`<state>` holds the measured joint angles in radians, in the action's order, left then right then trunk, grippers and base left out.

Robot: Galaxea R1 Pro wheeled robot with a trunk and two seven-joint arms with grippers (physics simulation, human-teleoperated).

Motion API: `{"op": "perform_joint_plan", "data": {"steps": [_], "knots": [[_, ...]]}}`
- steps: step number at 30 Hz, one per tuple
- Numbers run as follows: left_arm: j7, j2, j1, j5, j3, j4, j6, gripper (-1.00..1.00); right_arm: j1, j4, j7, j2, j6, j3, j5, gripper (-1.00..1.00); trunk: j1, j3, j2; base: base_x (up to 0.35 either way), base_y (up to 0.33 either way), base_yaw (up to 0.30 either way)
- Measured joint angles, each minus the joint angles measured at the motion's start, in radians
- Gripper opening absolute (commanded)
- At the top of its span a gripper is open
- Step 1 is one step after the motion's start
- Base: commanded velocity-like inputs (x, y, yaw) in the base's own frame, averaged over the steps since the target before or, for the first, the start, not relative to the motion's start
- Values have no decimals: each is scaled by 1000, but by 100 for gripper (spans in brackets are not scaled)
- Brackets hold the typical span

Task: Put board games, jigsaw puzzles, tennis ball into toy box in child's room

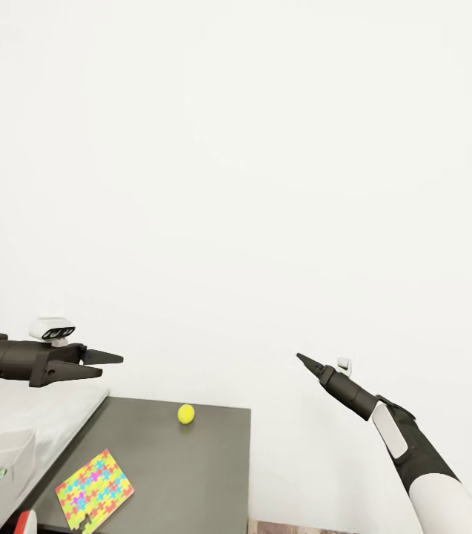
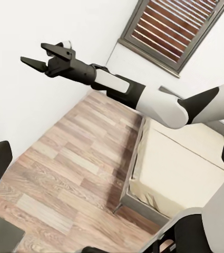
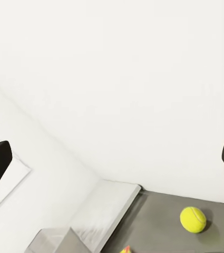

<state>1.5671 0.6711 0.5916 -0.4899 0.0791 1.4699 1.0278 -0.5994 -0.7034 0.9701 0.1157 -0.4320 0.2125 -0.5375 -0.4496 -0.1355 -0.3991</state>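
Grey table (image 1: 213,445) w/ tennis ball (image 1: 185,414) — below, between both open, empty claws.

**Colours on and around the desk**

The desk (image 1: 191,460) is showing a flat dark grey top. The tennis ball (image 1: 185,414) is glowing yellow-green against it. The jigsaw puzzle (image 1: 94,491) is displaying interlocking patches of yellow, pink, blue, green and orange. The toy box (image 1: 2,452) is looking pale grey, almost white. The left claw (image 1: 106,364) is appearing matt black under a white camera block (image 1: 52,328). The right claw (image 1: 304,361) is also showing black, its arm turning white further back. The wall (image 1: 265,185) is reading plain white. The floor (image 2: 75,174) is showing brown wood planks, the bed (image 2: 185,168) is looking cream-beige, and the window blind (image 2: 177,26) is showing reddish-brown slats.
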Motion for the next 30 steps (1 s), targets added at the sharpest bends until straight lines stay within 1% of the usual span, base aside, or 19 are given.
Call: {"op": "perform_joint_plan", "data": {"steps": [4,10,30], "knots": [[0,0,0,0,-1,0,0,100,0,0,-9,-3,0,0,1,100,0,6,0,0,0,-78],[0,0,0,0,0,0,0,100,0,-1,-38,-5,0,0,3,100,0,15,0,0,0,78],[0,0,0,0,0,0,0,100,0,0,-46,-5,6,0,2,100,0,47,0,0,0,82]]}}
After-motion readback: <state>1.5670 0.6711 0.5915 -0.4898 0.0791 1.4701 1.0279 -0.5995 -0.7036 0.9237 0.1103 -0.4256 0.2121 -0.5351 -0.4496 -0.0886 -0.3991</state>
